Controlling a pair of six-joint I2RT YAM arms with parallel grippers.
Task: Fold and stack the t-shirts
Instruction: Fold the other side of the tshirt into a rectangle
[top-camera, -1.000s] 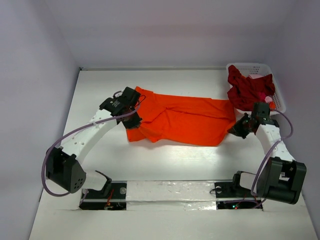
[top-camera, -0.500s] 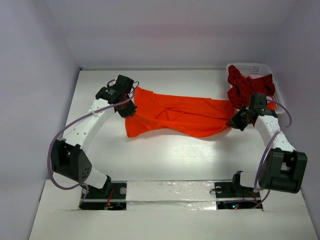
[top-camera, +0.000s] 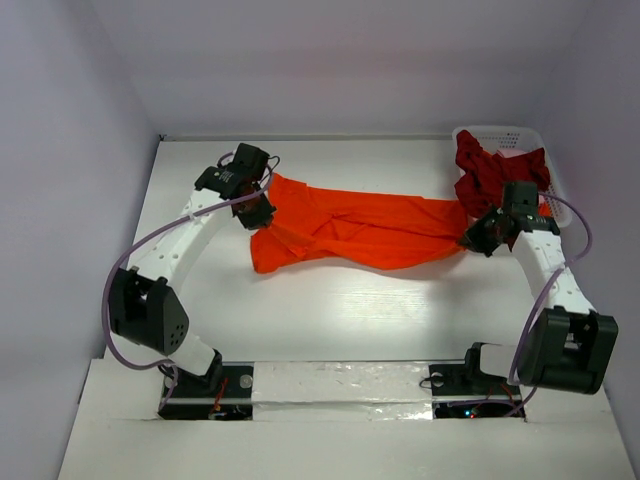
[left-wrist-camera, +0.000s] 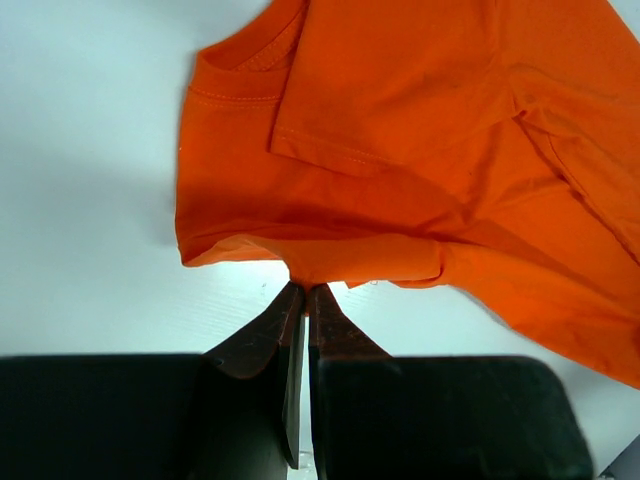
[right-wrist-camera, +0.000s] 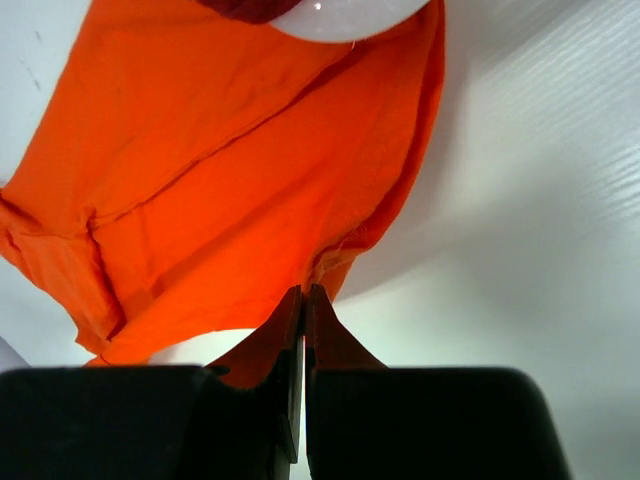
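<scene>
The orange t-shirt (top-camera: 360, 232) hangs stretched across the middle of the table between both arms, its left part sagging in folds. My left gripper (top-camera: 262, 212) is shut on the shirt's left edge (left-wrist-camera: 330, 265), near the collar (left-wrist-camera: 240, 62). My right gripper (top-camera: 472, 236) is shut on the shirt's right edge (right-wrist-camera: 335, 262). The crimson t-shirt (top-camera: 495, 176) lies crumpled in the white basket (top-camera: 556, 195) at the back right.
The basket stands against the right wall, just behind my right gripper. White table (top-camera: 340, 310) shows in front of the orange shirt. A taped strip (top-camera: 340, 385) runs between the arm bases at the near edge. Walls close in left, back and right.
Both grippers have carried the orange shirt away from me toward the back of the table and pulled it more taut. The grips have not changed.
</scene>
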